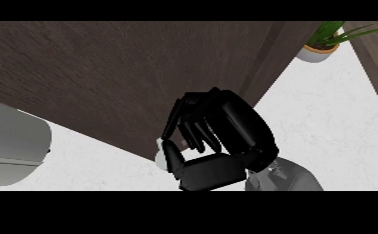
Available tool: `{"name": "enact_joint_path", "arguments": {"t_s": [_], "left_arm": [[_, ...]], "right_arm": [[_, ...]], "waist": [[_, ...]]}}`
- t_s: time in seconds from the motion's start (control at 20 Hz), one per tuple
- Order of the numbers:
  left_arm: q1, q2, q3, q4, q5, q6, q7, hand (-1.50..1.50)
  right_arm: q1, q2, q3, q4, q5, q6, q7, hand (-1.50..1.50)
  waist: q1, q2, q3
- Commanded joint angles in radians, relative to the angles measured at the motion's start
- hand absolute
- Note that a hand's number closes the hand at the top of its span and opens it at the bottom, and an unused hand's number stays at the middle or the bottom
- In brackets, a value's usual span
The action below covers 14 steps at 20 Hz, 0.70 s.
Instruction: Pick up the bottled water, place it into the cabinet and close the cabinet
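**benchwatcher:** So where's this at? I'm seeing the big dark brown wood-grain cabinet panel [125, 78] filling most of the view, and the robot's black right hand [218, 138] sitting right at its lower edge.

**kettle_on:** Near the end, I'd guess. The hand is curling its fingers [193, 130] and thumb round something small, and there's just a sliver of a white, rounded thing [160, 157] peeking out under the thumb, touching the panel's lower edge. I'm reading that as the cabinet door's handle, mostly hidden by the hand. Can't say for sure.

**benchwatcher:** So picked up and stowed?

**kettle_on:** That's my read. Nothing's showing the bottle inside the cabinet, but only shutting the door is looking like it's left to do. Whether that panel is the door or a side wall, I can't tell.

**benchwatcher:** Pose?

**kettle_on:** Grey forearm [291, 178] is coming in from below the panel, hand is angling up and left, back of the hand facing us. Left hand isn't showing. Also a potted green plant [325, 40] off the panel's upper right on the white counter [325, 123].
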Motion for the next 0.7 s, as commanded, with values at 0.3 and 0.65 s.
{"name": "enact_joint_path", "arguments": {"t_s": [0.3,0.65], "left_arm": [[0.048,-0.052,0.116,-0.009,0.073,-0.092,0.049,-1.5],[0.054,-0.076,0.215,0.056,0.133,-0.209,0.08,-1.5]], "right_arm": [[-0.282,-0.018,-0.265,0.403,-0.118,0.162,-0.066,1.5],[-0.363,-0.055,-0.329,0.555,-0.147,0.304,-0.125,1.5]], "waist": [[-0.008,0.001,0.001],[-0.014,0.0,0.0]]}}
